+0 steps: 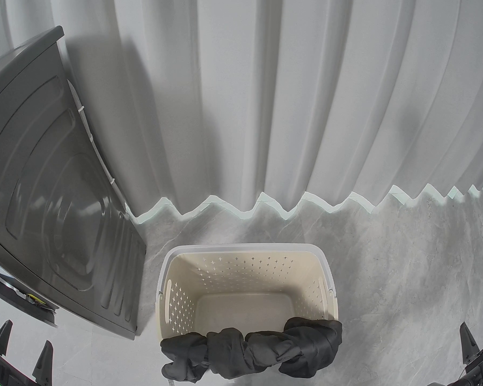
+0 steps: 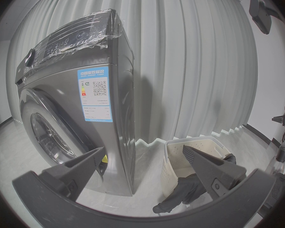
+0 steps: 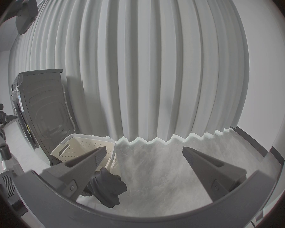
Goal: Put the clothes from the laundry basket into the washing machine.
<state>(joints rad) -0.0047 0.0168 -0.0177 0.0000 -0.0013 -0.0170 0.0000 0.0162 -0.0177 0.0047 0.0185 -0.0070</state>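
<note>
Both tools are wide open and empty — my left gripper (image 1: 27, 334) and my right gripper (image 1: 478, 317) — while the dark garment (image 1: 252, 352) hangs over the near rim of the laundry basket (image 1: 241, 246), so I should pinch its thick middle deeply.

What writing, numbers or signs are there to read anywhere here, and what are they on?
Blue-and-white label on the front of the washing machine: a header, a square code and rows of small print, all too small to read.
Control panel under plastic wrap: faint markings, too blurred to read.
Laundry basket and dark clothes: no writing visible.
</note>
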